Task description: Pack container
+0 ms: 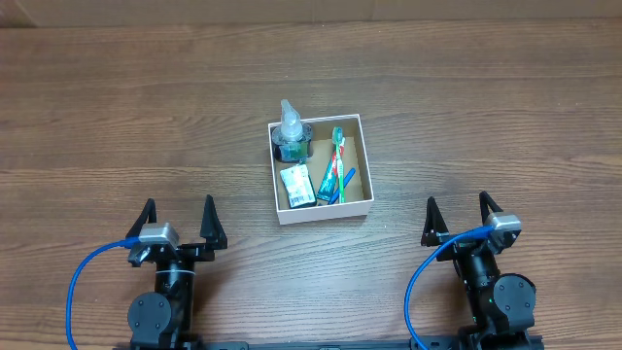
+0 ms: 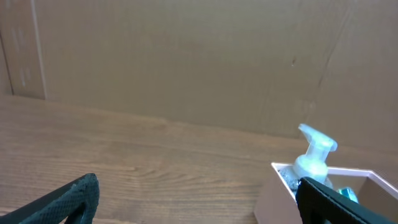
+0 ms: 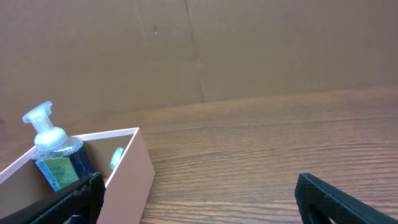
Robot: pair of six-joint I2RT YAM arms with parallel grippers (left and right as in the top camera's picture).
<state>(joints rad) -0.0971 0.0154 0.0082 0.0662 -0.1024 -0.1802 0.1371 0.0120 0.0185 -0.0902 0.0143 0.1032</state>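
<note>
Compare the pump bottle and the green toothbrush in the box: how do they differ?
The pump bottle stands upright in the far left corner of the box; the green toothbrush lies flat along the right side. The pump bottle is squat and dark blue with a clear head; the green toothbrush is thin and long. The pump bottle rises above the rim; the green toothbrush stays below it. Both sit inside the box.
</note>
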